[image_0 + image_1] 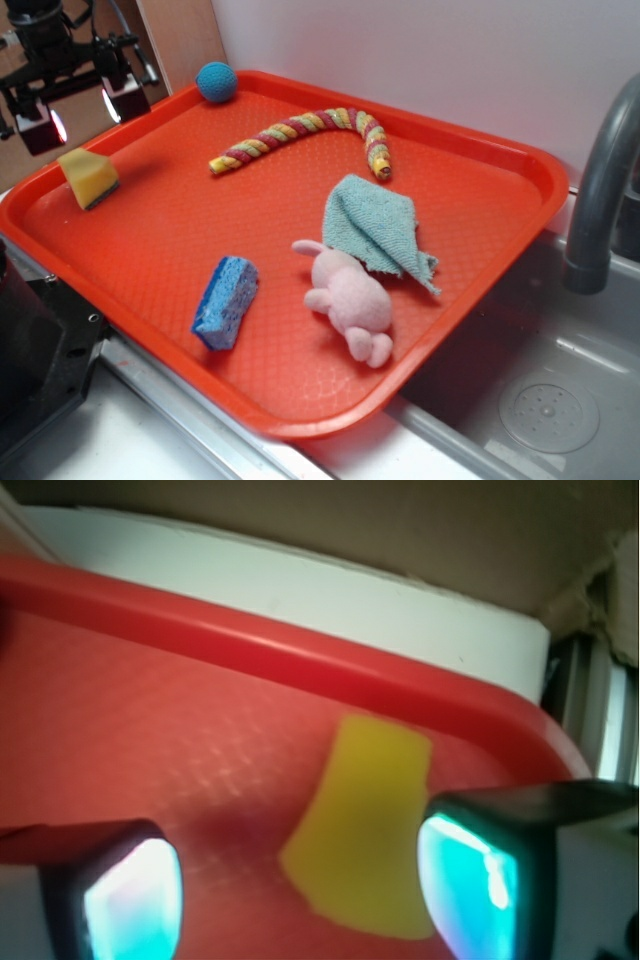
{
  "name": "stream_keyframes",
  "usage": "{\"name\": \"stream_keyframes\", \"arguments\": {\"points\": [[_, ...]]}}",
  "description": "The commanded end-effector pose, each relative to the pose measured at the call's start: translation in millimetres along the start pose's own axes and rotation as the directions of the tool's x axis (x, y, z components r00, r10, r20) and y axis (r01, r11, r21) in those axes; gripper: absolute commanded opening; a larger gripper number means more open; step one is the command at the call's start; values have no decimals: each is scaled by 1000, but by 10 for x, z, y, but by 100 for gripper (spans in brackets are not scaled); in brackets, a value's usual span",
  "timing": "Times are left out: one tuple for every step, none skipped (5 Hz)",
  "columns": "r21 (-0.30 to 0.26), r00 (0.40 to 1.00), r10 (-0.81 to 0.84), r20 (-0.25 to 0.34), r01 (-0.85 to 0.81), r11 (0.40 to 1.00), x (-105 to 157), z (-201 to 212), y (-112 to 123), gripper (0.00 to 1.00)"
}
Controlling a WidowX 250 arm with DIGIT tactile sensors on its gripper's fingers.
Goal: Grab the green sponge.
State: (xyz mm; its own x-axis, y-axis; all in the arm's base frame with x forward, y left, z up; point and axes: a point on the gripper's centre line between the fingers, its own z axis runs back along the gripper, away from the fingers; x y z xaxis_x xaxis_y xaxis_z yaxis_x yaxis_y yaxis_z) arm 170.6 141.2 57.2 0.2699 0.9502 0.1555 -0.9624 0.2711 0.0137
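The green sponge (88, 178) is a small yellow foam wedge with a thin dark layer on one face. It sits on the red tray (150, 250) near its far left rim. My gripper (78, 110) hangs open just above and behind it. In the wrist view the sponge (365, 825) lies on the tray between my two fingers, close to the right finger (470, 880) and well apart from the left finger (130, 895). The jaws stand wide and hold nothing.
On the tray lie a blue rectangular sponge (226, 301), a pink plush toy (350, 300), a pale teal cloth (378, 228), a striped rope toy (310, 135) and a blue ball (216, 82). A grey faucet (600, 180) and sink (545, 405) stand at right.
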Motion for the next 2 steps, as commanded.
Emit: {"name": "stream_keyframes", "arguments": {"points": [[45, 998, -64, 1, 64, 997, 25, -200, 318, 100], [61, 996, -90, 1, 89, 994, -148, -387, 638, 0]]}}
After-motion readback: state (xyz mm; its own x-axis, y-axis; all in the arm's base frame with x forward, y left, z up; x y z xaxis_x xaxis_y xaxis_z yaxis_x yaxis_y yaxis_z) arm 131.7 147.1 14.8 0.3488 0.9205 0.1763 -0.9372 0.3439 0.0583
